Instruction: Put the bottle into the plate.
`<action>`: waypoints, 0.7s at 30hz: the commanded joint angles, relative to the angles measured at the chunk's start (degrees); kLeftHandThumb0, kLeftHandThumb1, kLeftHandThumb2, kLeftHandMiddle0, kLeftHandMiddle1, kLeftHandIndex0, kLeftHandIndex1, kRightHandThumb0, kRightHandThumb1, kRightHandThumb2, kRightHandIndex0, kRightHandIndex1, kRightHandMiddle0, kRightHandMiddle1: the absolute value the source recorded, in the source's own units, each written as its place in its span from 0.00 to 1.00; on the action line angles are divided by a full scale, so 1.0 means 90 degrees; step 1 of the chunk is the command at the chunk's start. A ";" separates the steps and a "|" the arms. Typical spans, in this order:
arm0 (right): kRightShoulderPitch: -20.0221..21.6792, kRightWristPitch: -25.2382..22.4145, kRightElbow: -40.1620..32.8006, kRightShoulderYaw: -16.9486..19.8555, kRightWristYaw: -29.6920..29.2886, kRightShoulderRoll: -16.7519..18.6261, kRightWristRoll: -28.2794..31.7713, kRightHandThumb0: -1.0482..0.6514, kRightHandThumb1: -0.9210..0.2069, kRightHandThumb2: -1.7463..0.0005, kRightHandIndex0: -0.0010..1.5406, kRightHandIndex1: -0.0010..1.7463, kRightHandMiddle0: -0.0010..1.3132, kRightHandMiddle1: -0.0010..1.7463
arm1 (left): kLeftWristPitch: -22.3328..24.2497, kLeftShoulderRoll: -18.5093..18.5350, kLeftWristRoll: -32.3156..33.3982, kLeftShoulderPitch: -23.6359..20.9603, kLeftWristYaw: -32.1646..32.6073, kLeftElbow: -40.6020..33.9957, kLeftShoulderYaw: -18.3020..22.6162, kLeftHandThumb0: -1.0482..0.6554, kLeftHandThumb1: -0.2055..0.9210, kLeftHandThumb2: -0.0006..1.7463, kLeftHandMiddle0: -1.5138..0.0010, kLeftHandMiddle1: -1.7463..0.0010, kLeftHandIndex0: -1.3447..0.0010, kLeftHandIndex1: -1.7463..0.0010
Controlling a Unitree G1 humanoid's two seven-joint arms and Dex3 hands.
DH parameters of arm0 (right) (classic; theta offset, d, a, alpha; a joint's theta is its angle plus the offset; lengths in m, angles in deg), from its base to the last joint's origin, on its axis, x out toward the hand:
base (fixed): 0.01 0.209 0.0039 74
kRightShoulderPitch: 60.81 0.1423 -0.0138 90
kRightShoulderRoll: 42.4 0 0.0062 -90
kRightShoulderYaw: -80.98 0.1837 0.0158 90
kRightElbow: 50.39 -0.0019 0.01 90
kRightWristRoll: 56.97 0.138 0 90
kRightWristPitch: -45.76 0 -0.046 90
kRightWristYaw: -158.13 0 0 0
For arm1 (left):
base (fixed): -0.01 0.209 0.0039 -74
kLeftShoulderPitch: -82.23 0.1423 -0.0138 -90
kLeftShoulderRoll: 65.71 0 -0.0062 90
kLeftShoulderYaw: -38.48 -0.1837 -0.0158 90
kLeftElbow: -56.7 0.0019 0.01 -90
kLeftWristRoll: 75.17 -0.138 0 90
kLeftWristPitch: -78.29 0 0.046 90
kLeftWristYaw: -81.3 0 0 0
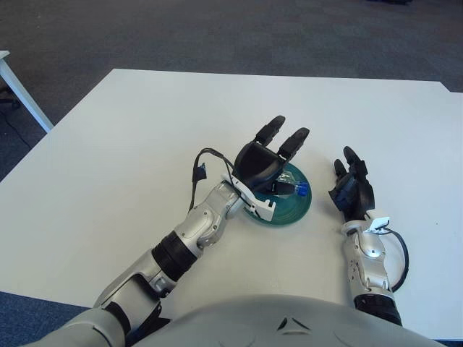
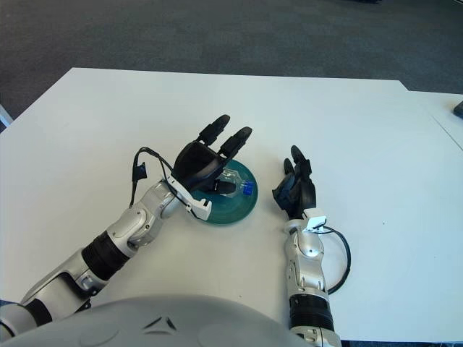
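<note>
The left hand [image 1: 264, 163] hovers over the green plate [image 1: 298, 210], its fingers [image 1: 295, 142] stretched out and released, grasping nothing. Below those fingers the bottle [image 1: 291, 188] lies inside the plate on the white counter [image 1: 130, 144]. The right hand [image 1: 352, 189] shows beside the plate's right, fingers loosely extended, empty.

This looks like an office or lab room. A large plain white table [image 1: 145, 144] with a thin edge fills most of both views, and it stands on dark grey-blue carpet [image 1: 217, 32] of the short commercial kind. At the far left of the left eye view, the corner and slanted leg of a second white table [image 1: 16, 85] show over the same carpet.
</note>
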 commanded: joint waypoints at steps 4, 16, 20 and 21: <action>-0.0104 -0.0250 0.0249 -0.0088 -0.0483 0.0044 -0.0516 0.10 0.00 0.37 0.14 0.01 0.00 0.22 | 0.0111 -0.0237 0.0794 0.0290 -0.0082 0.0001 0.0454 0.00 1.00 0.54 0.90 0.98 0.90 0.94; 0.0044 -0.0236 0.0880 -0.0001 -0.0254 -0.0174 -0.0351 0.07 0.00 0.38 0.13 0.00 0.00 0.21 | -0.0545 -0.1135 0.2880 0.1034 0.1214 0.1185 0.1680 0.00 1.00 0.54 0.68 0.97 0.85 0.58; -0.0089 -0.0549 0.0399 -0.0070 -0.0374 -0.0107 -0.0424 0.06 0.00 0.38 0.13 0.00 0.00 0.21 | -0.0780 -0.1514 0.3582 0.1148 0.1416 0.1423 0.2022 0.01 1.00 0.56 0.63 0.95 0.81 0.56; -0.0076 -0.0535 0.0434 -0.0063 -0.0368 -0.0121 -0.0415 0.06 0.00 0.39 0.13 0.00 0.00 0.21 | -0.0779 -0.1574 0.3651 0.1170 0.1459 0.1422 0.2062 0.02 1.00 0.57 0.60 0.94 0.80 0.56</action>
